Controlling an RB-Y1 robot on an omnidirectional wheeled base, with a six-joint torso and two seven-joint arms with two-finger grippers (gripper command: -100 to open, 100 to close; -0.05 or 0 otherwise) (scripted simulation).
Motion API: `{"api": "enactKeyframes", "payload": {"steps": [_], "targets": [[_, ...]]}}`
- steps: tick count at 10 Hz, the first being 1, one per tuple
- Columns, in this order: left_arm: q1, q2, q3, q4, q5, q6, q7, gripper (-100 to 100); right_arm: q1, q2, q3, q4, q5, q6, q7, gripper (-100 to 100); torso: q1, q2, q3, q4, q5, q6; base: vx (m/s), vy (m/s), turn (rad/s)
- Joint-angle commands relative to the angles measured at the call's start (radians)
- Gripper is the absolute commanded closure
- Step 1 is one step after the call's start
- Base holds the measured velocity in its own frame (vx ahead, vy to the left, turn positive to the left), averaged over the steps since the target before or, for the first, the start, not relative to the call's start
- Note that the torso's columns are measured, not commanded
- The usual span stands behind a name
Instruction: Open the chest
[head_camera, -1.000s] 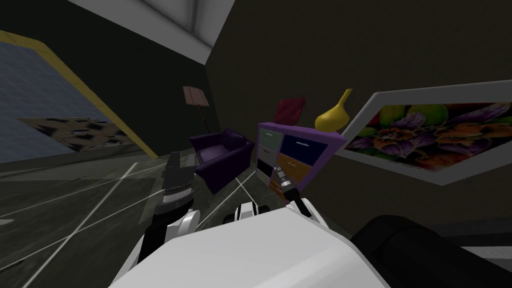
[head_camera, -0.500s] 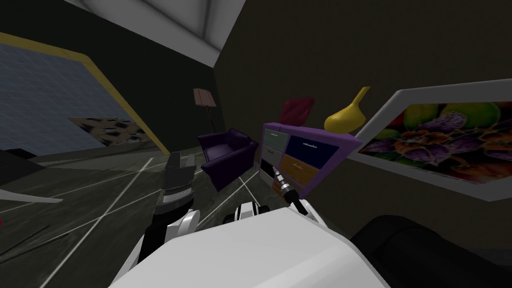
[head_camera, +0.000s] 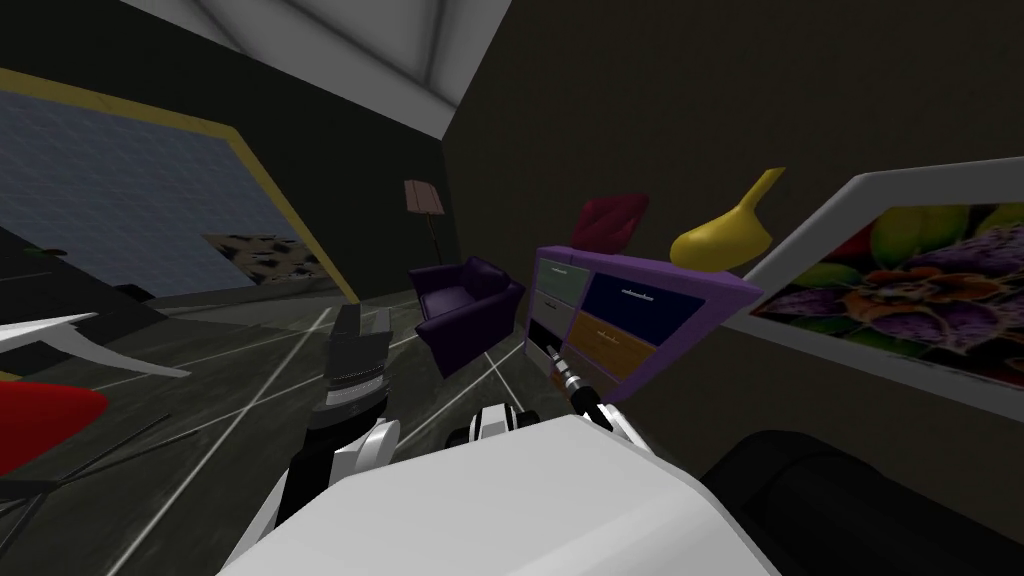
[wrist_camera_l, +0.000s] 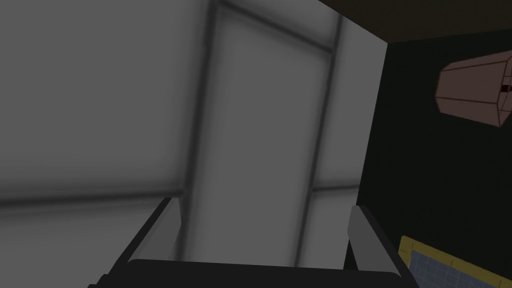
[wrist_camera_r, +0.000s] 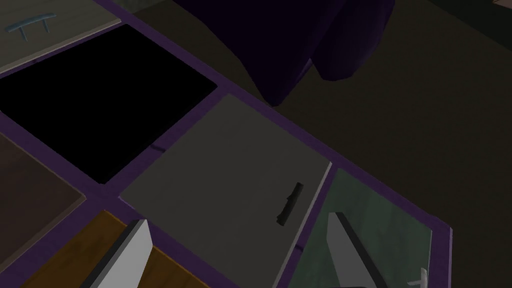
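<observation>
Purple chest (head_camera: 640, 310) sits right of centre, long axis along the wall (head_camera: 700, 120), fronts facing lower left; right hand (wrist_camera_r: 239, 220) released at its grey door (wrist_camera_r: 225, 165), left hand (wrist_camera_l: 264, 205) released too.

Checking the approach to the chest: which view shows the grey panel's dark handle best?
The right wrist view: the dark handle sits on the grey panel just beyond the open right gripper. The head view gives the whole purple chest small, handle too small to tell. The left wrist view points elsewhere.
</observation>
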Motion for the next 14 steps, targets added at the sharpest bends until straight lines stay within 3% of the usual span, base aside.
{"api": "enactKeyframes", "payload": {"steps": [1,3,4,5,6,8,11,13,14], "targets": [[0.000,0.000,0.000,0.000,0.000,0.000,0.000,0,-0.016,-0.016,0.003,0.063,0.042,0.073,0.012,-100,-0.001,0.000,0.000,0.000,0.000,0.000,-0.002,0.028,0.257],[0.000,0.000,0.000,0.000,0.000,0.000,0.000,0,-0.016,-0.016,0.003,0.080,0.042,0.092,0.012,-100,0.000,0.000,0.000,0.000,0.000,0.000,0.002,0.020,0.045],[0.000,0.000,0.000,0.000,0.000,0.000,0.000,0,-0.020,-0.032,0.007,0.126,0.080,0.133,0.024,-100,0.000,0.000,0.000,0.000,0.000,0.000,0.005,0.033,0.233],[0.000,0.000,0.000,0.000,0.000,0.000,0.000,0,-0.020,-0.032,0.007,0.128,0.080,0.163,0.024,-100,0.001,0.000,0.000,0.000,0.000,-0.001,0.006,0.029,0.137],[0.000,0.000,0.000,0.000,0.000,0.000,0.000,0,-0.026,-0.047,0.012,0.167,0.118,0.190,0.036,-100,0.000,0.000,0.000,0.000,0.000,0.000,0.010,0.036,0.271],[0.000,0.000,0.000,0.000,0.000,0.000,0.000,0,-0.026,-0.047,0.012,0.176,0.118,0.235,0.036,-100,0.000,0.000,0.000,0.000,0.000,0.001,0.008,0.019,0.028],[0.000,0.000,0.000,0.000,0.000,0.000,0.000,0,-0.042,-0.080,0.020,0.257,0.194,0.333,0.061,-100,0.000,0.000,0.000,0.000,0.000,0.000,0.006,0.028,0.212],[0.000,0.000,0.000,0.000,0.000,0.000,0.000,0,-0.042,-0.080,0.020,0.271,0.194,0.376,0.061,-100,0.000,0.000,0.000,0.000,0.000,0.000,0.011,0.019,0.038],[0.000,0.000,0.000,0.000,0.000,0.000,0.000,0,-0.052,-0.096,0.024,0.318,0.232,0.407,0.074,-100,-0.001,0.000,0.000,0.000,0.000,0.000,0.011,0.017,0.255]]}}
